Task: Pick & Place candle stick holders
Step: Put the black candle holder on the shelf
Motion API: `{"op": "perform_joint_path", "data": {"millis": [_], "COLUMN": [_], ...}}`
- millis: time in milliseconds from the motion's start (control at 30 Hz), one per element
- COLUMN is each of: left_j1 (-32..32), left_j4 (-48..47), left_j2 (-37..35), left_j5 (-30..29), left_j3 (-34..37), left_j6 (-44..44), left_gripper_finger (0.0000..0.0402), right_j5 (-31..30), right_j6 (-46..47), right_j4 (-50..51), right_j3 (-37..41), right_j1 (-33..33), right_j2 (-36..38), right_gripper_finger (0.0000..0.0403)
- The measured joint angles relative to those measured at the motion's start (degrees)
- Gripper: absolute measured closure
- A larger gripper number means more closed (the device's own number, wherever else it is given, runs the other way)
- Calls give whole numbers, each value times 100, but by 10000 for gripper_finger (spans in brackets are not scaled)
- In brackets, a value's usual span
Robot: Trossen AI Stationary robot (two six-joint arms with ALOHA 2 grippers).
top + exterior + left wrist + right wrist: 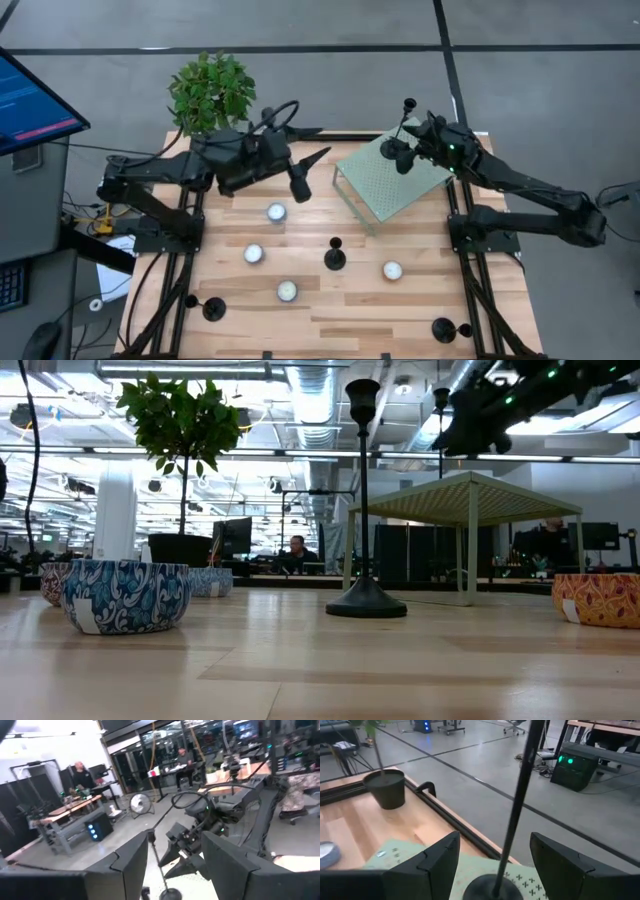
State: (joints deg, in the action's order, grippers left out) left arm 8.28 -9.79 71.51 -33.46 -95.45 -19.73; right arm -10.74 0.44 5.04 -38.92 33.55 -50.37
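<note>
Four candle stick holders show from above, all upright with stems vertical and cups on top. One (335, 258) stands mid-bench, one (213, 308) near the front left corner and one (443, 328) near the front right. A fourth (520, 785) stands on the green perforated rack (400, 185), its stem between the fingers of the right gripper (405, 150), which is spread wide and clear of it. The left gripper (175, 840) is open and empty. Four tealight candles (276, 212) dot the bench (360, 320).
</note>
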Motion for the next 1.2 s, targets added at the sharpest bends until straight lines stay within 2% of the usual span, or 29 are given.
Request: {"op": "perform_joint_path", "data": {"millis": [133, 233, 333, 500, 533, 700, 833, 1067, 1200], "left_j1": [30, 30, 30, -33, -35, -113, -284, -614, -694], "left_j4": [-8, 16, 38, 31, 47, -194, -339, -284, -134], "left_j2": [-25, -28, -29, -82, -100, -279, -606, -1319, -1594], "left_j5": [-109, -115, -205, -418, -434, -412, -421, -217, -198], "left_j3": [122, 124, 124, 124, 122, 121, 343, 1303, 1781], "left_j6": [0, -87, -142, -263, -342, -586, -515, 95, 442], "left_gripper_finger": [215, 215, 215, 215, 215, 233, 289, 391, 395], "right_j5": [372, 640, 668, 680, 687, 643, 641, 791, 791], "right_j6": [1, 1, -65, -154, -171, -104, -102, 5, -11], "right_j4": [-213, -259, -253, -252, -254, -293, -611, -463, -398], "right_j3": [0, 2, 2, 2, 2, 2, 3, 2, -2], "right_j1": [303, 420, 425, 538, 565, 777, 1175, 1888, 2043], "right_j2": [-275, -339, -348, -348, -348, -341, -209, -325, -435], "right_gripper_finger": [171, 193, 250, 378, 388, 396, 398, 400, 401]}}
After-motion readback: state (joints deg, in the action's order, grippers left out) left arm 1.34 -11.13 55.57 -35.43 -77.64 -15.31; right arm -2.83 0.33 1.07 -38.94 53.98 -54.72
